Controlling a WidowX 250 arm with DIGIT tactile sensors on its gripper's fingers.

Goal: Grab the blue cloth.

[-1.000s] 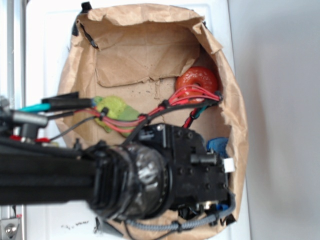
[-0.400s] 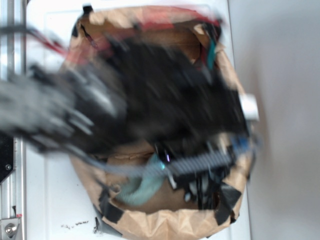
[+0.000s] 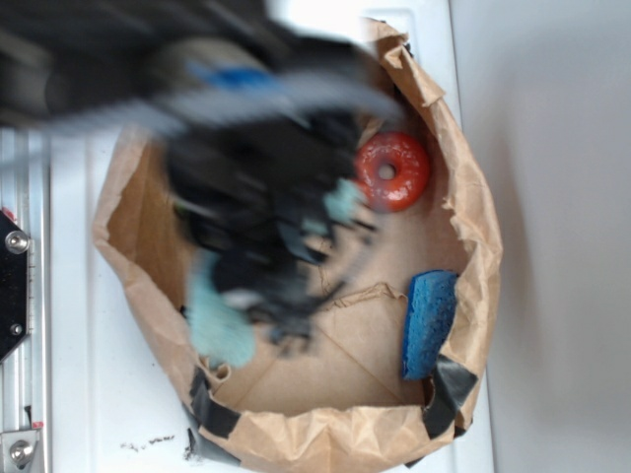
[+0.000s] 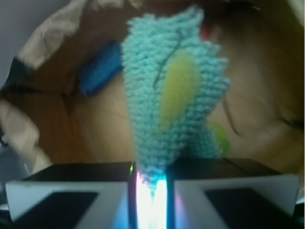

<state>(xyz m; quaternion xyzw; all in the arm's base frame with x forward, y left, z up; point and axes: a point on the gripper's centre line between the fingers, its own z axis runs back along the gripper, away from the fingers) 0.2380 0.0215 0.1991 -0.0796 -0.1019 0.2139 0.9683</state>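
Exterior view: arm is motion-blurred over the upper-left of the paper bag (image 3: 473, 207), so the tool's outline can't be read here. Teal patches show through the blur: a larger one low-left at the blue cloth (image 3: 219, 320), a smaller one up by the red donut (image 3: 392, 171). Looks like one cloth strung out under the arm, long axis running roughly from lower left to upper right, but the blur hides the middle, so I can't confirm it's continuous. The dark blue block (image 3: 430, 321) stands against the bag's right wall, well apart from the cloth. Bag sits on the white counter (image 3: 99, 414).

Wrist view: this settles what the exterior can't. Tool (image 4: 148, 188) is narrowed right down, the two pads nearly meeting, with the cloth's bunched end pinched between them. Cloth hangs straight away from the tool, long axis in line with the tool's reach, yellowish stain on the face toward the camera. Blue block sits off to the left behind it, not touching. Something green shows blurred behind the cloth; can't identify it.

Judgement: grab looks made. The relation that matters is cloth dead ahead along the tool axis, only one end clamped, so a lift has the floppy rest trailing and it could catch the bag's rim.
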